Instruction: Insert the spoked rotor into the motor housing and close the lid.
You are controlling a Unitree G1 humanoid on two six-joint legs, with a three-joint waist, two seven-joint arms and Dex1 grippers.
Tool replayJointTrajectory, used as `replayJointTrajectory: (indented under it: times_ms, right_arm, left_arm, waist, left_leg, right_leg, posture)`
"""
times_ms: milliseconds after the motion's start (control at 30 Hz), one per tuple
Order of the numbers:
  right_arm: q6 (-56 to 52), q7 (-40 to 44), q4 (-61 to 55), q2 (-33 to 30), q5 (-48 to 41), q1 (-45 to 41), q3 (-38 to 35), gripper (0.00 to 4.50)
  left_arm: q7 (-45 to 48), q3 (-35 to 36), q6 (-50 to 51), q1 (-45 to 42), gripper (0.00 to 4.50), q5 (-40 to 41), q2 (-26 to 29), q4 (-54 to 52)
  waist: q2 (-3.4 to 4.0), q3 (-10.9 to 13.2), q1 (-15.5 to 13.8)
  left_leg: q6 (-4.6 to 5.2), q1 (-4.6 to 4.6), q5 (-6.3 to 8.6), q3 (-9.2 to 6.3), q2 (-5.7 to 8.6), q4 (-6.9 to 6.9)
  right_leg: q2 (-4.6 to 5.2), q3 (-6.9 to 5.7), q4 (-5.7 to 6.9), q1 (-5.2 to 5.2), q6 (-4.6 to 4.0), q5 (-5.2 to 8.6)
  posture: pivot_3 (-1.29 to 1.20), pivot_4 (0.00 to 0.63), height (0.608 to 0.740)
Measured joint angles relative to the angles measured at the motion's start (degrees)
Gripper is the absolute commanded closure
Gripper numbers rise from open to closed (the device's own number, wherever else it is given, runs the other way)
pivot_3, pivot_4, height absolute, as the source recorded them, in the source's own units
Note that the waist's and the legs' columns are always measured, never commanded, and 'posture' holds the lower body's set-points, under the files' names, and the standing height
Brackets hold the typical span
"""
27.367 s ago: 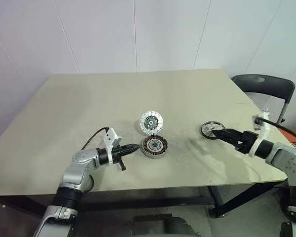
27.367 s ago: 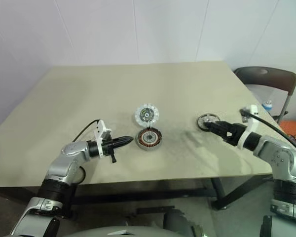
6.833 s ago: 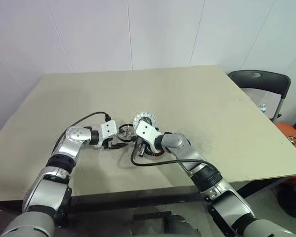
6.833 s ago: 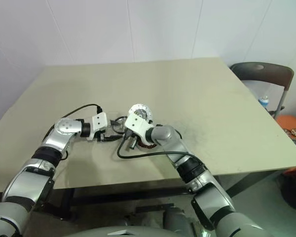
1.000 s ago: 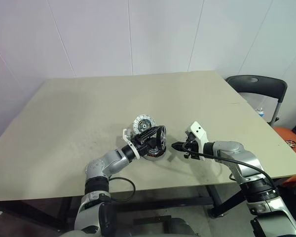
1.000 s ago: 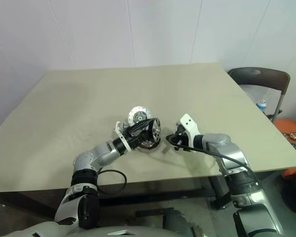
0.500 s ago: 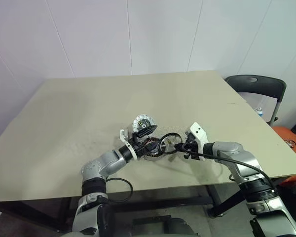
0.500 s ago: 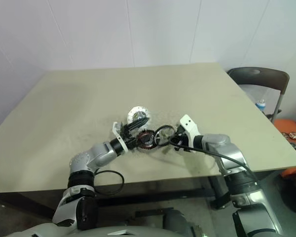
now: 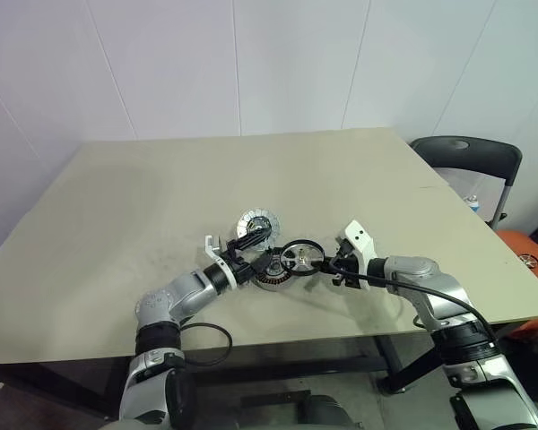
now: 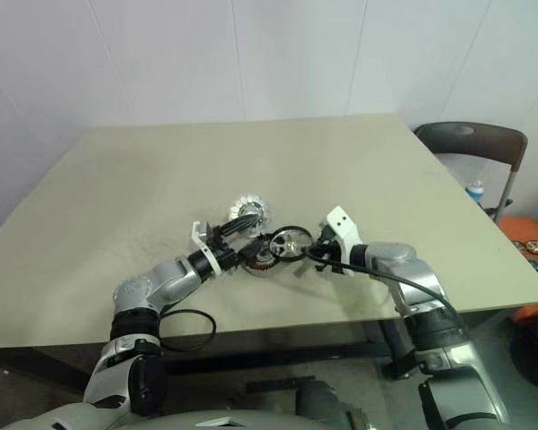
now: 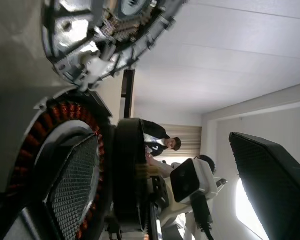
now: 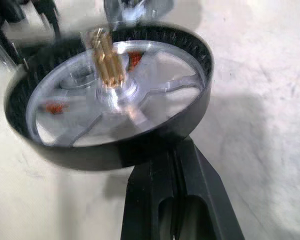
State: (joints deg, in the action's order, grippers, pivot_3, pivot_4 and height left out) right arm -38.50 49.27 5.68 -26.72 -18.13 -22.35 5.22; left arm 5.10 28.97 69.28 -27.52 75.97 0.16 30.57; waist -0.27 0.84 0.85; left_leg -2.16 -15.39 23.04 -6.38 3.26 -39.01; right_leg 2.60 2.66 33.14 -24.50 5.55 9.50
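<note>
The spoked rotor (image 9: pixel 300 257), black-rimmed with silvery spokes and a brass shaft, lies tilted over the right edge of the motor housing (image 9: pixel 271 276). Its coppery windings show in the left wrist view, where the housing (image 11: pixel 60 150) sits beside the edge-on rotor (image 11: pixel 130 170). The silver-white lid (image 9: pixel 254 223) stands open behind the housing. My left gripper (image 9: pixel 258 253) is open at the housing's left side, holding nothing. My right gripper (image 9: pixel 325 265) is shut, its fingertips (image 12: pixel 162 160) against the rotor's rim (image 12: pixel 110 150) from the right.
The beige table (image 9: pixel 161 188) stretches wide around the parts, its front edge close below them. A dark chair (image 9: pixel 471 154) stands past the right corner. An orange object (image 9: pixel 531 258) lies on the floor at the right.
My left gripper opened and let go of the rotor, then drew back to the left. The rotor tipped from upright over the housing toward my right gripper.
</note>
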Motion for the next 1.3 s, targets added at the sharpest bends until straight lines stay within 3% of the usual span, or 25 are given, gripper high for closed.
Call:
replayJointTrajectory:
  times_ms: [300,533,1000,1300]
  right_arm:
    - [-3.09,-0.98,-0.92,2.99,-5.1,-0.51,-3.15,4.5]
    - [-6.08,-1.85,-0.93,7.09,-10.31,-2.16,-5.07,4.5]
    - [-7.54,-3.83,-0.92,9.2,-12.12,-2.35,-5.55,4.5]
    - [-11.94,-3.57,-1.05,11.84,-19.36,-2.35,-8.66,4.5]
  left_arm:
    - [8.24,-2.97,-0.97,-2.27,0.03,-6.07,6.54,-1.27]
    - [13.66,-2.92,-3.9,-5.0,0.03,-10.47,9.89,1.92]
    - [17.96,-3.46,-5.44,-4.56,0.03,-15.97,8.54,2.59]
    - [19.19,-3.55,-6.04,-3.76,0.03,-17.81,6.95,1.34]
  waist:
    - [0.03,0.15,-0.05]
    - [0.03,0.17,-0.09]
    - [0.04,0.18,-0.05]
    - [0.04,0.18,-0.09]
  left_leg:
    - [-0.03,0.01,-0.02,-0.03,0.0,-0.01]
    - [-0.03,-0.53,-0.02,-0.04,0.02,0.0]
    - [-0.02,-0.82,-0.02,-0.11,0.03,-0.01]
    - [-0.02,-0.82,-0.01,-0.13,0.03,-0.01]
  right_leg:
    - [0.01,-0.01,-0.01,-0.22,-0.01,-0.02]
    - [0.08,-0.01,-0.03,-0.8,-0.03,-0.04]
    - [0.11,-0.08,-0.04,-1.05,-0.04,-0.05]
    - [0.11,-0.08,-0.05,-1.04,-0.04,-0.05]
  posture:
    - [0.0,0.0,0.74]
    - [0.0,0.0,0.74]
    - [0.0,0.0,0.74]
    - [0.0,0.0,0.74]
